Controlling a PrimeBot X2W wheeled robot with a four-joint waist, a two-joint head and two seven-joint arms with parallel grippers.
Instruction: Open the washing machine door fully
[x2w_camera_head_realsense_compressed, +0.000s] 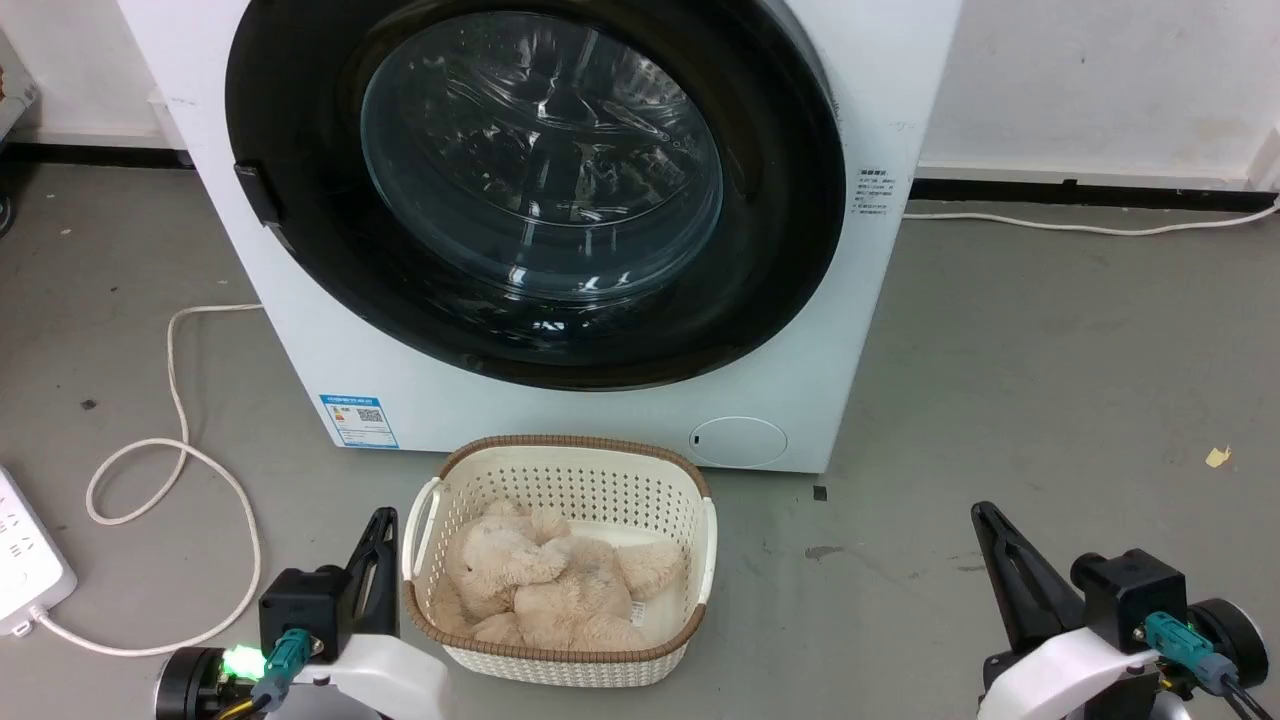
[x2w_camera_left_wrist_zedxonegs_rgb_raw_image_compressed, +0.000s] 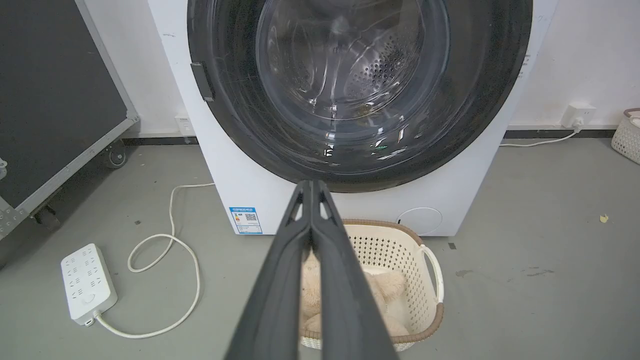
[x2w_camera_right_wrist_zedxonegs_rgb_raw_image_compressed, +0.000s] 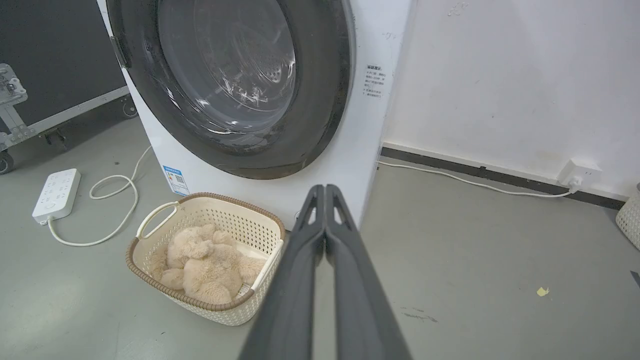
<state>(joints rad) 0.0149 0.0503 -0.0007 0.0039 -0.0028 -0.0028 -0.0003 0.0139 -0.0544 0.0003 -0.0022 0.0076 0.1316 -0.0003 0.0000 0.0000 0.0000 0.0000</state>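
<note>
The washing machine door (x2w_camera_head_realsense_compressed: 540, 170) is a glossy black ring around a clear glass bowl, and it lies flush against the white machine (x2w_camera_head_realsense_compressed: 330, 360). A small black tab (x2w_camera_head_realsense_compressed: 257, 192) sits on the door's left edge. The door also shows in the left wrist view (x2w_camera_left_wrist_zedxonegs_rgb_raw_image_compressed: 350, 75) and the right wrist view (x2w_camera_right_wrist_zedxonegs_rgb_raw_image_compressed: 230, 75). My left gripper (x2w_camera_head_realsense_compressed: 383, 518) is low at the lower left, shut and holding nothing, well short of the door; its tips (x2w_camera_left_wrist_zedxonegs_rgb_raw_image_compressed: 311, 184) are pressed together. My right gripper (x2w_camera_head_realsense_compressed: 981, 510) is at the lower right, shut and empty (x2w_camera_right_wrist_zedxonegs_rgb_raw_image_compressed: 325, 187).
A cream basket (x2w_camera_head_realsense_compressed: 575, 446) holding a beige plush toy (x2w_camera_head_realsense_compressed: 540, 580) stands on the floor before the machine, between my grippers. A white power strip (x2w_camera_left_wrist_zedxonegs_rgb_raw_image_compressed: 87, 280) and looped cable (x2w_camera_head_realsense_compressed: 170, 450) lie to the left. A black wheeled case (x2w_camera_left_wrist_zedxonegs_rgb_raw_image_compressed: 55, 100) stands left. A wall socket (x2w_camera_right_wrist_zedxonegs_rgb_raw_image_compressed: 580, 172) is at right.
</note>
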